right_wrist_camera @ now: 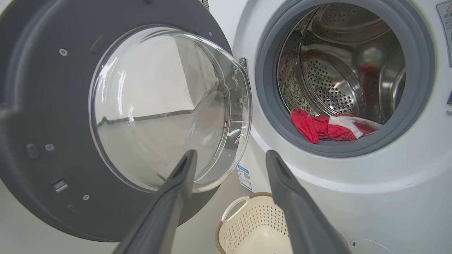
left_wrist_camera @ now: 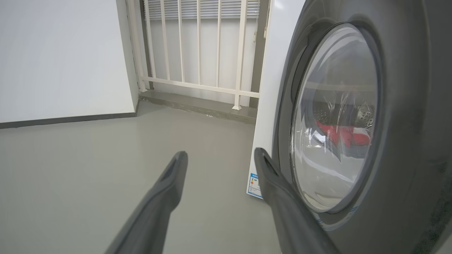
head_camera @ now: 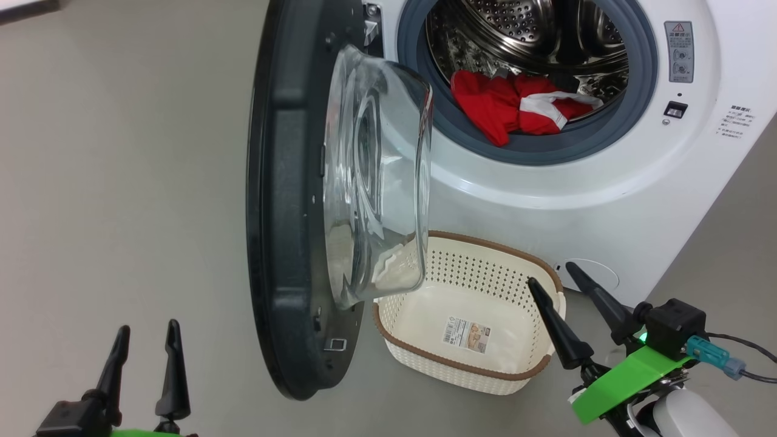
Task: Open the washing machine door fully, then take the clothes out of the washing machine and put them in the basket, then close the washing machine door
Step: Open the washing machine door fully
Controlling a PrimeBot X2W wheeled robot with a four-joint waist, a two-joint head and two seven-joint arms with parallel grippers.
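Clothes [head_camera: 516, 106] lie at the drum mouth, far right; the door [head_camera: 285, 212], left, stands part open, its glass overhanging the basket [head_camera: 479, 273]. Left gripper [head_camera: 149, 328] and right gripper [head_camera: 552, 274] sit near, spread and empty. A carried garment could snag on that glass.

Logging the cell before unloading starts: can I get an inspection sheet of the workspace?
Surface: grey floor.
Job's things: washing machine door standing open; red and white clothes lying at the mouth of the washing machine; basket on the floor below, no clothes in it.
Clutter: nothing seen.
Grippers: left gripper open, right gripper open, nothing held.
Cables: dark cable by the right wrist.
Surroundings: white wall, white railing.
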